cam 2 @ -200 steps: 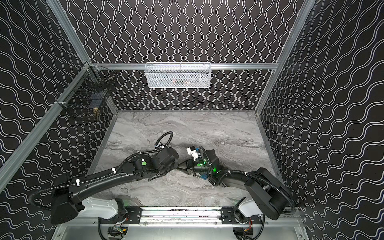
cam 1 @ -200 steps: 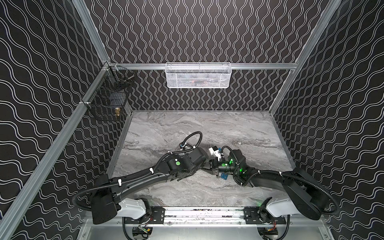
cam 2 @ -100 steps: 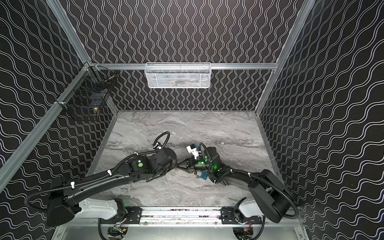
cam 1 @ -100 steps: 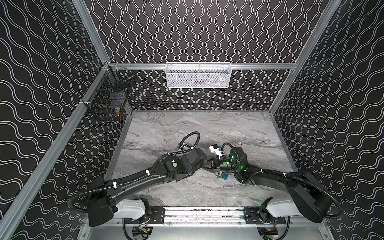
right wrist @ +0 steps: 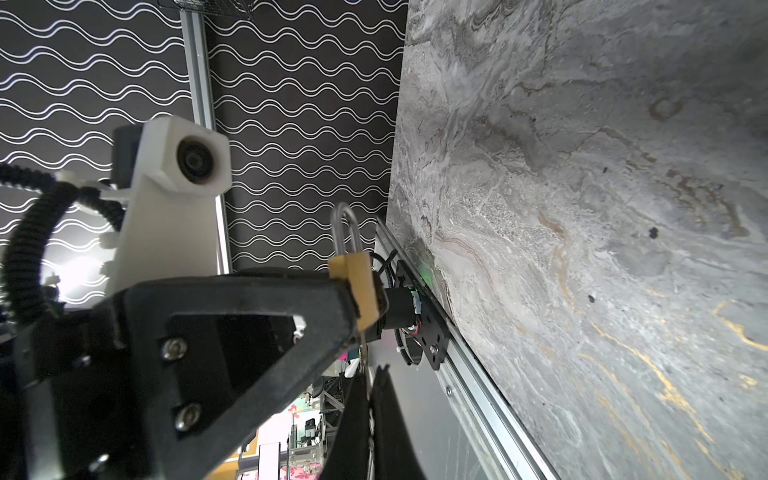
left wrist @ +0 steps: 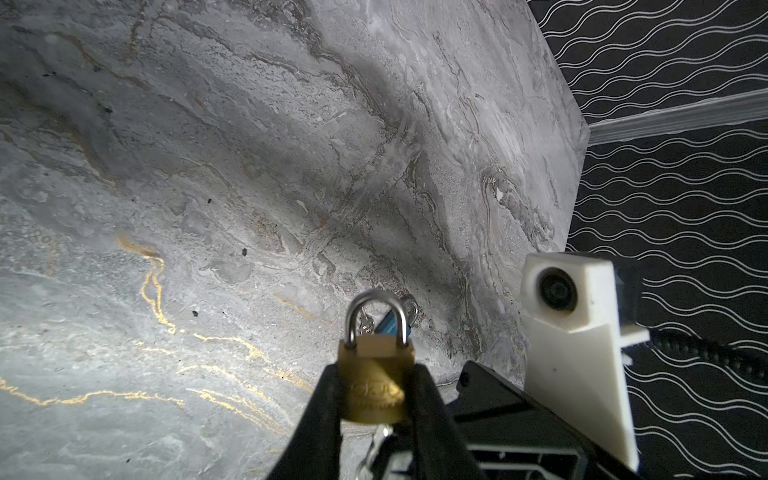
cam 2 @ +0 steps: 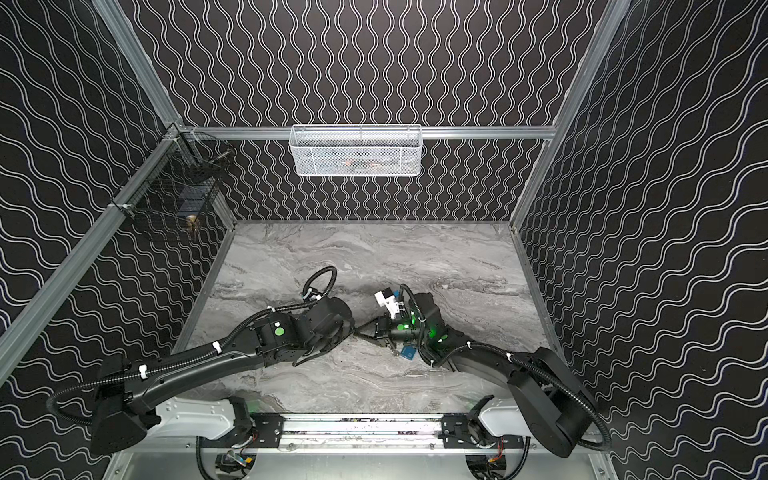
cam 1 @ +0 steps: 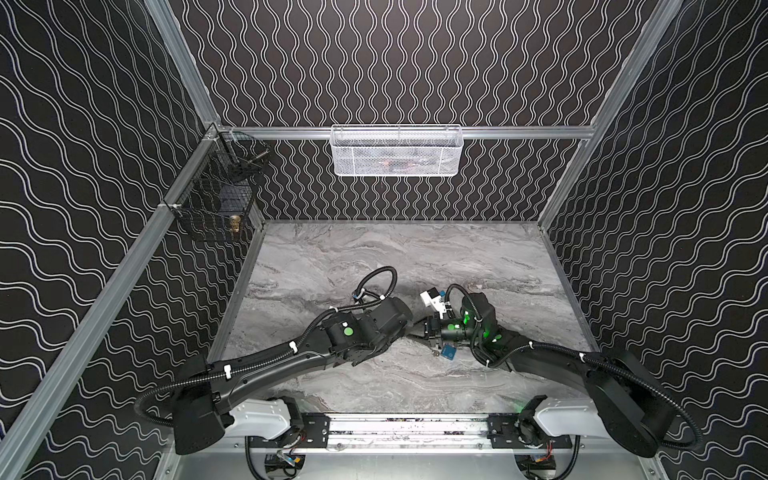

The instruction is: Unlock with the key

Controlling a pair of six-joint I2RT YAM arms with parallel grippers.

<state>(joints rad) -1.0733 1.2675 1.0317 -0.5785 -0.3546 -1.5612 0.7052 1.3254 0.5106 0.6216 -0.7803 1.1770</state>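
Observation:
My left gripper (left wrist: 376, 401) is shut on a brass padlock (left wrist: 374, 374), pinching its body from both sides well above the marble table. The steel shackle (left wrist: 376, 316) sits with both legs in the body. My right gripper (right wrist: 371, 374) is shut on the thin metal key (right wrist: 364, 353), which reaches up to the bottom of the padlock (right wrist: 358, 286). A blue tag (cam 1: 448, 352) on the key's ring rests on the table below the right wrist, also in a top view (cam 2: 407, 353). In both top views the grippers meet mid-table and the padlock is hidden.
A white mesh basket (cam 1: 397, 151) hangs on the back wall. A black wire basket (cam 1: 216, 199) hangs on the left rail. The metal front rail (cam 1: 407, 428) carries both arm bases. The patterned walls enclose the marble table (cam 1: 415, 257).
The right wrist has moved a little toward the back of the table and the left arm has shifted slightly. Both grips are unchanged.

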